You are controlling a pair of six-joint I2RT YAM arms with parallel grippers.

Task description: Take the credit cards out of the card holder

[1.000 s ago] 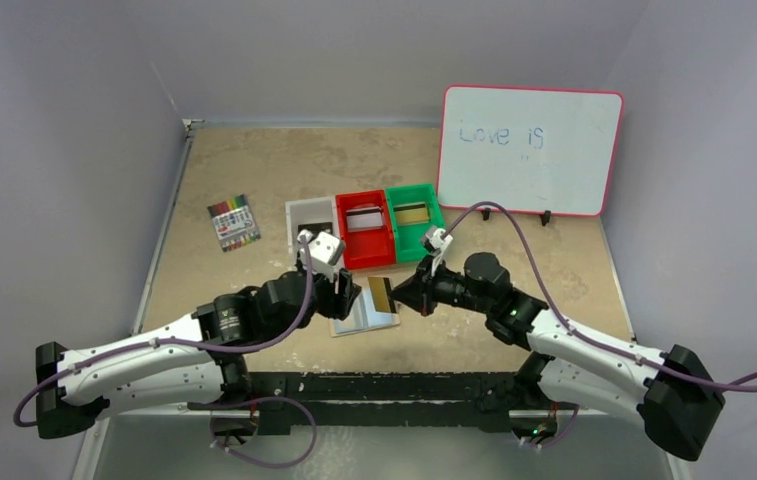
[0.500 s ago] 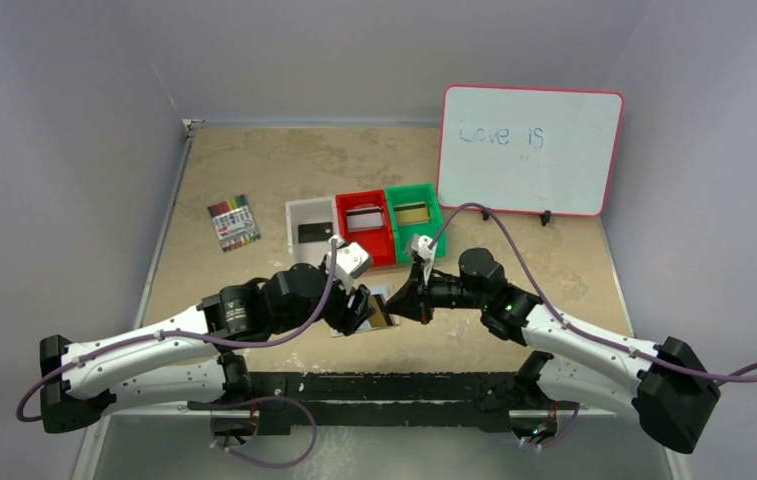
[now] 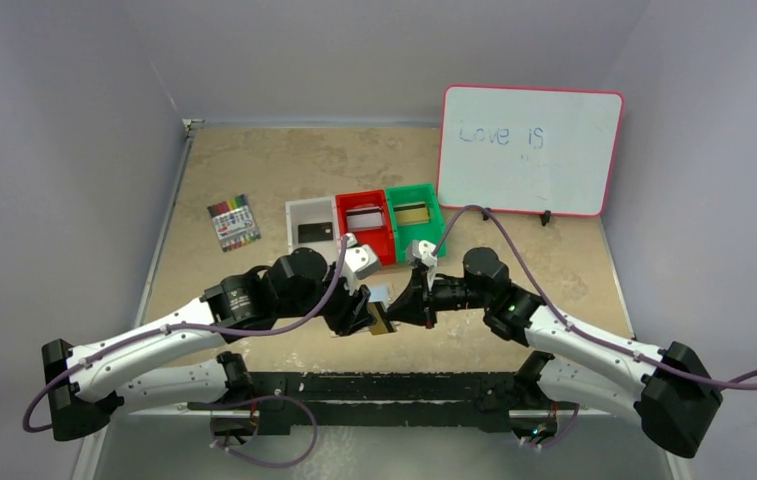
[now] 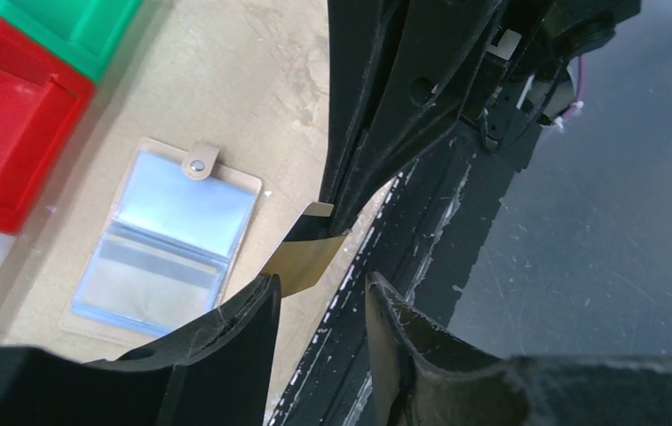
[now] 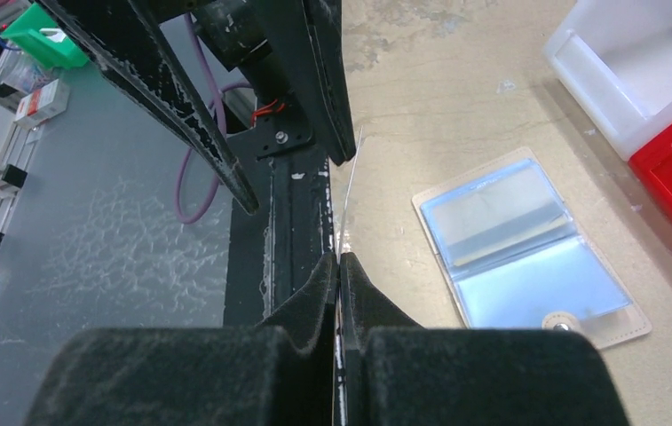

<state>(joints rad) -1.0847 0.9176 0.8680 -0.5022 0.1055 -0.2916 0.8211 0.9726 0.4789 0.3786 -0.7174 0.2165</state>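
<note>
The card holder (image 4: 163,240) lies open on the table, pale blue inside, snap tab at one edge; it also shows in the right wrist view (image 5: 527,248). My right gripper (image 5: 339,259) is shut on a gold credit card (image 4: 310,257), held on edge above the table's near edge (image 3: 382,322). My left gripper (image 4: 320,282) is open right at that card. The card's lower corner sits by one left fingertip (image 4: 265,288), not clamped. A black card (image 3: 316,232) lies in the white bin, a silver one (image 3: 364,218) in the red bin, a tan one (image 3: 412,213) in the green bin.
White bin (image 3: 294,215), red bin (image 3: 369,250) and green bin (image 3: 436,215) stand in a row just behind the grippers. A marker pack (image 3: 233,222) lies at the left. A whiteboard (image 3: 529,150) leans at the back right. The black table rail (image 3: 404,385) runs below.
My left gripper has swung right, up to the gold card, and its jaws have narrowed. The right gripper has kept hold of the card and brought it slightly toward the table's near edge.
</note>
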